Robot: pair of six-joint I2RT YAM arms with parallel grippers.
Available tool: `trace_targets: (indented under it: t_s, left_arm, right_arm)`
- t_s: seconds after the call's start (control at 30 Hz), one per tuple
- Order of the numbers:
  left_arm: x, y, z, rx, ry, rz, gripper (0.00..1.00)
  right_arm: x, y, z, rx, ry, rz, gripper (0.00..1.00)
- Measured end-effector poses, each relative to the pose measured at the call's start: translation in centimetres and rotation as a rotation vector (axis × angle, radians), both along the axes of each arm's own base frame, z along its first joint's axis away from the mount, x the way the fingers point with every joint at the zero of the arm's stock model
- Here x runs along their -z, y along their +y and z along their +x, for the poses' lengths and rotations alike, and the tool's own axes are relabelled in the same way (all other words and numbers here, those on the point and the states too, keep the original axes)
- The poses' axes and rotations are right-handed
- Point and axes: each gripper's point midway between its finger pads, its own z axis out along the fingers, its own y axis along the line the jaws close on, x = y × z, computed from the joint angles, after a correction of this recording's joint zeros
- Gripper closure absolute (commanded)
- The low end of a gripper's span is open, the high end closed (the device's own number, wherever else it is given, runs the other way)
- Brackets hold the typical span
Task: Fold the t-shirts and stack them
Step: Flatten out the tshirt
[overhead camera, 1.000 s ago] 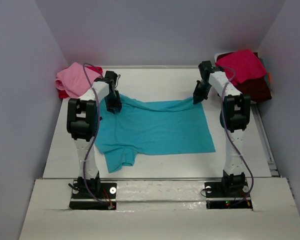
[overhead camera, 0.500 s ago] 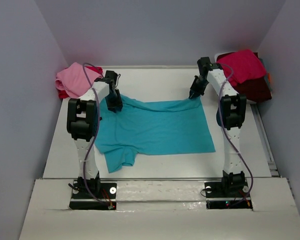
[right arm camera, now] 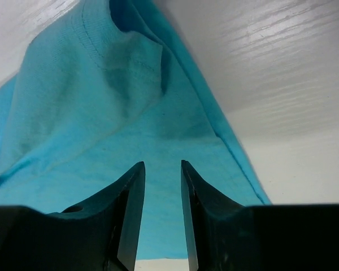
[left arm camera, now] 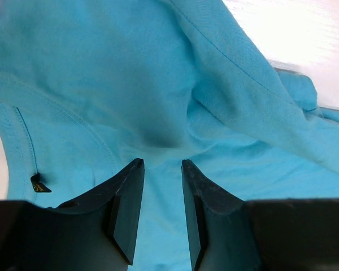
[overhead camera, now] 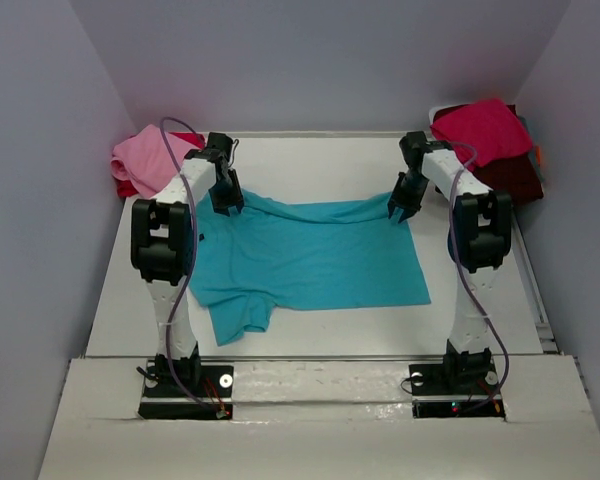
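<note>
A turquoise t-shirt [overhead camera: 315, 255] lies spread on the white table [overhead camera: 320, 160], one sleeve toward the near left and its far edge rumpled. My left gripper [overhead camera: 227, 203] hangs over the shirt's far left corner, jaws apart; in the left wrist view the left gripper [left arm camera: 161, 164] has only turquoise cloth [left arm camera: 101, 84] lying below the gap. My right gripper [overhead camera: 398, 211] is over the far right corner, open too. In the right wrist view the right gripper [right arm camera: 161, 164] sits above a folded hem [right arm camera: 124, 73], with nothing pinched.
A pink t-shirt [overhead camera: 150, 155] lies on a red one [overhead camera: 128, 187] at the far left corner. A crimson t-shirt [overhead camera: 485, 130] tops a dark maroon one [overhead camera: 515, 180] at the far right. Grey walls [overhead camera: 40, 200] close in three sides.
My right gripper has opened and let go of the shirt's far right corner, then shifted slightly nearer. The left gripper has barely moved.
</note>
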Motion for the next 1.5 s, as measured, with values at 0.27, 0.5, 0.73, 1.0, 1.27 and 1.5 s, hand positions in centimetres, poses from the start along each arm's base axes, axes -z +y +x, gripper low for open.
trace_targets:
  t_s: [0.27,0.5,0.73,1.0,1.27,1.5]
  left_arm:
    - [0.0,0.1,-0.2,0.001,0.009,0.004,0.55]
    - [0.1,0.1,-0.4,0.003,0.015,0.007,0.55]
    - [0.1,0.2,-0.4,0.005,0.015,0.008,0.55]
    - [0.3,0.2,-0.5,0.007,0.02,0.009,0.55]
    - [0.5,0.1,-0.6,0.008,0.023,0.007,0.56]
    - [0.9,0.2,-0.9,0.009,0.031,0.008,0.56]
  right_arm:
    - [0.8,-1.1,0.9,0.011,-0.021,-0.064,0.61]
    - [2.1,-1.8,2.5,0.013,-0.034,-0.115,0.61]
    - [2.2,-2.1,3.6,0.016,-0.064,-0.132,0.61]
    - [1.6,-1.9,4.8,0.02,-0.11,-0.125,0.62]
    - [1.9,-1.8,5.0,0.02,-0.111,-0.122,0.69]
    - [2.0,-1.6,5.1,0.022,-0.112,-0.113,0.87]
